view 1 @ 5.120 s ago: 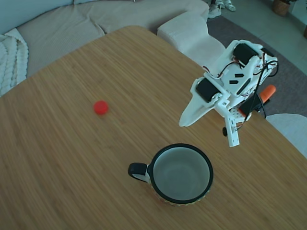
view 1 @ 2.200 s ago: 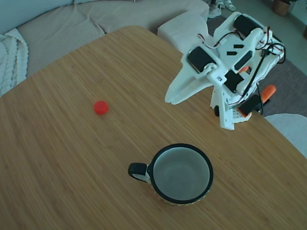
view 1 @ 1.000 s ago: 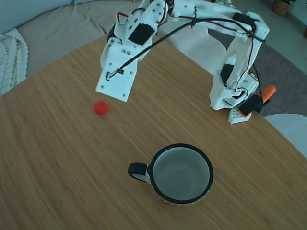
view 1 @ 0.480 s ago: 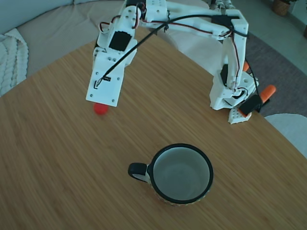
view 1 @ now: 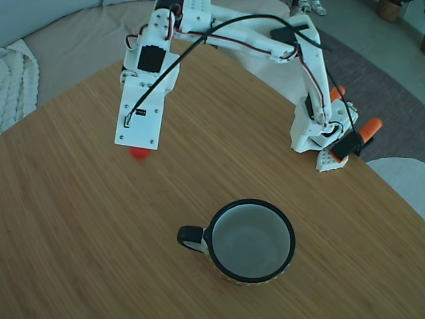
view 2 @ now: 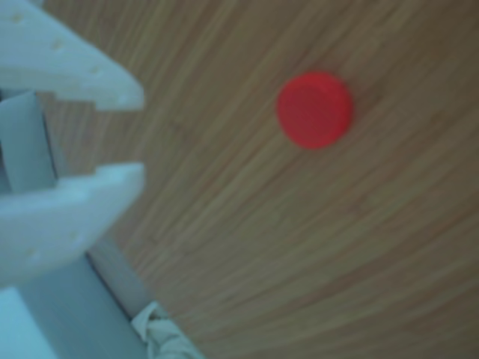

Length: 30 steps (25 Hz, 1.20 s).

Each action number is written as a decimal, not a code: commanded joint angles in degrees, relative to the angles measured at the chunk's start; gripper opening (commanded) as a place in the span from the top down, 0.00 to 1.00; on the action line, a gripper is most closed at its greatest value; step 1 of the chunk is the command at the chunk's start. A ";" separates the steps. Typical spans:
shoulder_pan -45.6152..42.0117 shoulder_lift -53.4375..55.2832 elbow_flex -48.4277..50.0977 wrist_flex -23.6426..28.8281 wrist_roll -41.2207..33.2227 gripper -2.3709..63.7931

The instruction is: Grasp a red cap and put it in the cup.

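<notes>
Arm arched over table, gripper (view 2: 138, 134) above cap (view 2: 314, 109).
Jaws slightly parted, empty; cap red, round, flat on wood.

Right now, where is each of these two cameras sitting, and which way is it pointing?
Fixed view: stands high off one side of the wooden table, looking down at the cup, the whole white arm and a sliver of the red cap under it.
Other view: looks down at the table from close above; the red cap shows whole, with the white fingers entering from the left, a gap between their tips.
Shared: the red cap, the wooden table and the arm's front end.
</notes>
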 commanded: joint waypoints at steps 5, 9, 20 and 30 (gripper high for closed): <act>-0.53 -4.04 -2.90 0.18 -0.35 0.88; -0.53 -6.33 -3.08 0.09 -0.35 0.88; 0.18 -8.17 -3.43 -0.62 -1.85 0.54; -0.62 -11.78 -4.22 0.18 -1.85 0.45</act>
